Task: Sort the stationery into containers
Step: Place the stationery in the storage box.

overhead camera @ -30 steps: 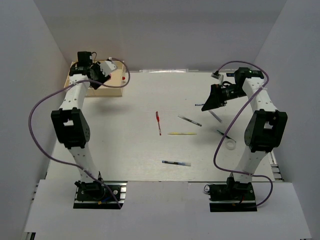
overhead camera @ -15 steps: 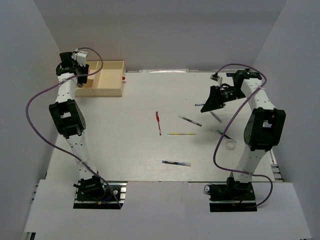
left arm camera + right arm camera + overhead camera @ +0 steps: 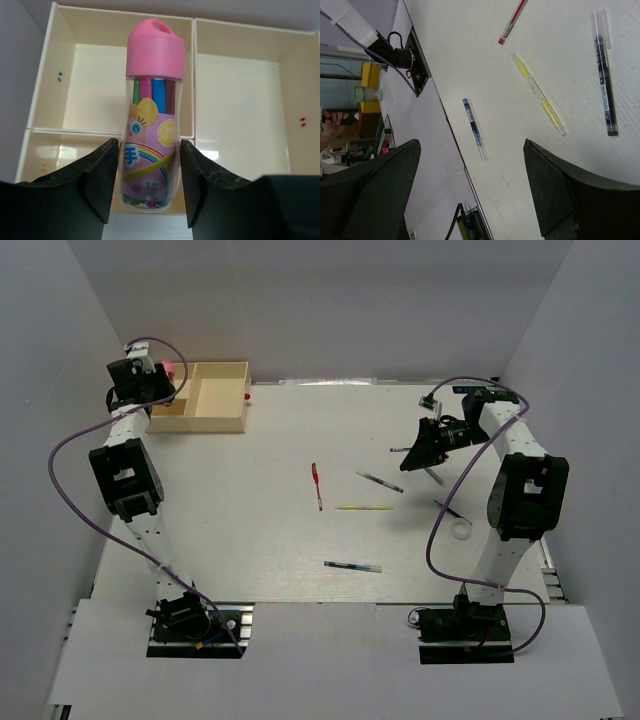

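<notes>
My left gripper [image 3: 150,186] is shut on the short pink cylinder [image 3: 152,115], a clear tube of coloured pens with a pink cap. It holds the tube above the cream tray [image 3: 47,75], over the wall between the two small compartments. In the top view this gripper [image 3: 150,380] is at the tray's [image 3: 222,416] left end. My right gripper [image 3: 410,458] is open and empty above the table. Below it [image 3: 472,185] lie a red pen [image 3: 514,21], a yellow-green pen [image 3: 540,95], a blue pen [image 3: 475,129] and a dark clear pen [image 3: 604,70].
In the top view, another dark pen [image 3: 447,508] and a whitish tape ring [image 3: 460,529] lie by the right arm. A thin pen [image 3: 432,475] lies just under the right gripper. The tray's three compartments hold nothing. White walls close in the table.
My left arm swung left from over the tray's middle to its left end, carrying the pink cylinder. My right gripper dipped slightly and stays open.
</notes>
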`<move>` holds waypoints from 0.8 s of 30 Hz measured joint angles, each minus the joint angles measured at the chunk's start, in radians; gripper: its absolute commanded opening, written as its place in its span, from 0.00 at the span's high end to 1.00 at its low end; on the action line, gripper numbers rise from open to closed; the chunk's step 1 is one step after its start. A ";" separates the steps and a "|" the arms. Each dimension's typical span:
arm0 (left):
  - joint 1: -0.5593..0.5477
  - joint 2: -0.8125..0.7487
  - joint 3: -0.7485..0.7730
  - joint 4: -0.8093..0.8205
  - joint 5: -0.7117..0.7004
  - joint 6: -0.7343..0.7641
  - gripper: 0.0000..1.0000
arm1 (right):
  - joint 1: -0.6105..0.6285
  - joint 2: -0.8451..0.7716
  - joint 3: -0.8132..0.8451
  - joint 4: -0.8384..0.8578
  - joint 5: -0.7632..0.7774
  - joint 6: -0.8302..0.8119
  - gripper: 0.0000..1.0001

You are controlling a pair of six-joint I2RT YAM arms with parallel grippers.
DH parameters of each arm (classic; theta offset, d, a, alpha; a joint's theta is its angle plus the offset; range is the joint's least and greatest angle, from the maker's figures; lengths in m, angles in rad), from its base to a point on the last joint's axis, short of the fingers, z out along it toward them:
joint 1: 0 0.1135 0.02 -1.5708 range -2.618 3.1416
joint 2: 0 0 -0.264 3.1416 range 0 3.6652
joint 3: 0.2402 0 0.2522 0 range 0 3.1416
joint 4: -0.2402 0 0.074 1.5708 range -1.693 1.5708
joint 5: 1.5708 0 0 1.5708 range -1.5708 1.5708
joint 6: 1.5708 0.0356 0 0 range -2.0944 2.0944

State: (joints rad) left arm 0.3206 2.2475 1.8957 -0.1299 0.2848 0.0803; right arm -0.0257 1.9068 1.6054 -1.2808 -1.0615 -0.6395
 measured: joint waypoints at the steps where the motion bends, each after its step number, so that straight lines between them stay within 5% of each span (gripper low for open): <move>1: 0.000 0.000 -0.016 0.031 0.014 -0.029 1.00 | 0.000 0.001 0.000 0.000 0.000 0.000 0.11; 12: 0.011 -0.002 -0.085 0.368 0.069 -0.288 1.00 | 0.000 0.004 -0.051 0.005 -0.011 -0.007 0.11; 24: 0.020 0.006 -0.090 0.419 -0.119 -0.668 1.00 | 0.001 0.015 -0.076 0.007 -0.016 -0.018 0.11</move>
State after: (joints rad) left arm 0.3408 2.2532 1.8053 0.2890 0.1661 -0.5877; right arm -0.0246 1.9217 1.5299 -1.2739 -1.0779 -0.6571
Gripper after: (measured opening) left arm 0.593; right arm 0.889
